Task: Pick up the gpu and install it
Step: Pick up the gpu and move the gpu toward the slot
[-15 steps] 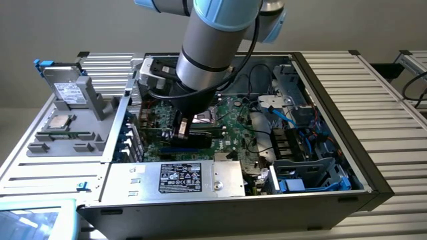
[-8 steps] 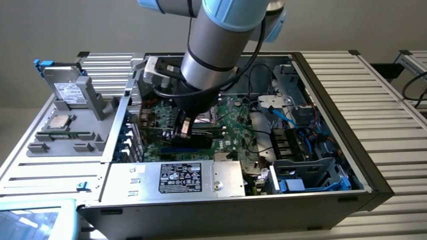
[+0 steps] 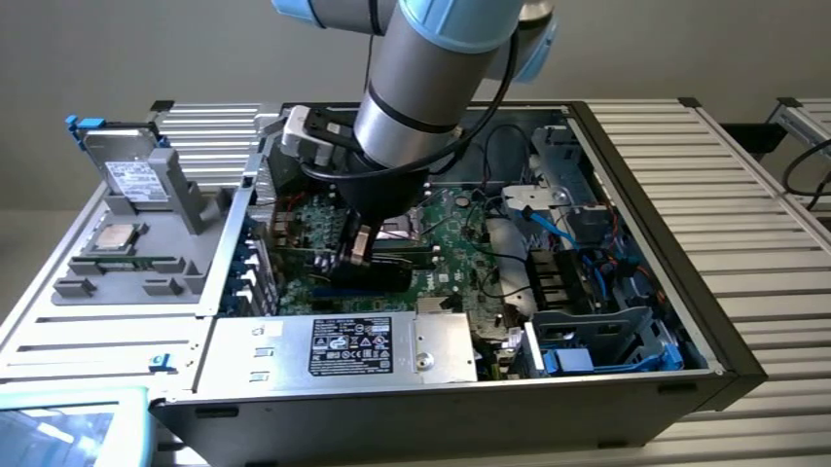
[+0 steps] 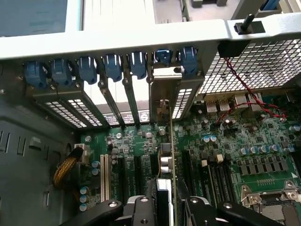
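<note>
**Wrist view: gpu seen edge-on between the jaws**

Wrist view crops the gripper [image 4: 167, 212] to its fingertips [image 4: 141, 209]. The gpu [image 4: 166, 162] shows only as a thin upright edge, with both faces unseen. The jaws are partly closed and clamp the card from both sides. It stands over the motherboard [image 4: 225, 141] slots, bracket [image 4: 164, 87] at the rear openings; seating cannot be told. In the exterior view, the arm [image 3: 415, 88] hides most of the card.

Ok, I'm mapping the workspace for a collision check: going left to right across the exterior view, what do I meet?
Hard drive on its grey stand → end effector gripping the gpu → blue cables inside the case → ribbed tabletop.
</note>
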You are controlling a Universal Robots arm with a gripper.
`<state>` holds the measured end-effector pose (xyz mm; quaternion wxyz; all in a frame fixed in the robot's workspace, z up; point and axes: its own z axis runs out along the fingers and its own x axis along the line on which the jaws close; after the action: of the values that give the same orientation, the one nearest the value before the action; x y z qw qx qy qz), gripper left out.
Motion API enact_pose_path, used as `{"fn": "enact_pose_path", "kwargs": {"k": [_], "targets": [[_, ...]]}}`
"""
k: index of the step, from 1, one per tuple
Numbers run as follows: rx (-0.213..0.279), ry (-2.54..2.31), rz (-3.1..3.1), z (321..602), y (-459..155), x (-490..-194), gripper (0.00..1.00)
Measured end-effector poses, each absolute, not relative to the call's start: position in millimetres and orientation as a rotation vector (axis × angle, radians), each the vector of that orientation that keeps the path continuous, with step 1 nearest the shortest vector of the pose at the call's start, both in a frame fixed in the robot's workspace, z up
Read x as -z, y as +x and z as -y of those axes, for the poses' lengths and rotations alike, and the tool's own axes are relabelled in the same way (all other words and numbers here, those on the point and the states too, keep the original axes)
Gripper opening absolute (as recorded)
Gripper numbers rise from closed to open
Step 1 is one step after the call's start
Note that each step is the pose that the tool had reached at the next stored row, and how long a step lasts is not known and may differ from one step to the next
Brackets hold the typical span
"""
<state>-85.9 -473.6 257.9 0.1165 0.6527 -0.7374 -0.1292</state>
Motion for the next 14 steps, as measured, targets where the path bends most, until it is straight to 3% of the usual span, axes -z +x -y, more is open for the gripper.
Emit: {"fn": "enact_pose_path", "kwargs": {"k": [14], "targets": [[0.377, 1.93, 2.137, 472.5, -68.9, -258.4, 0.28]]}}
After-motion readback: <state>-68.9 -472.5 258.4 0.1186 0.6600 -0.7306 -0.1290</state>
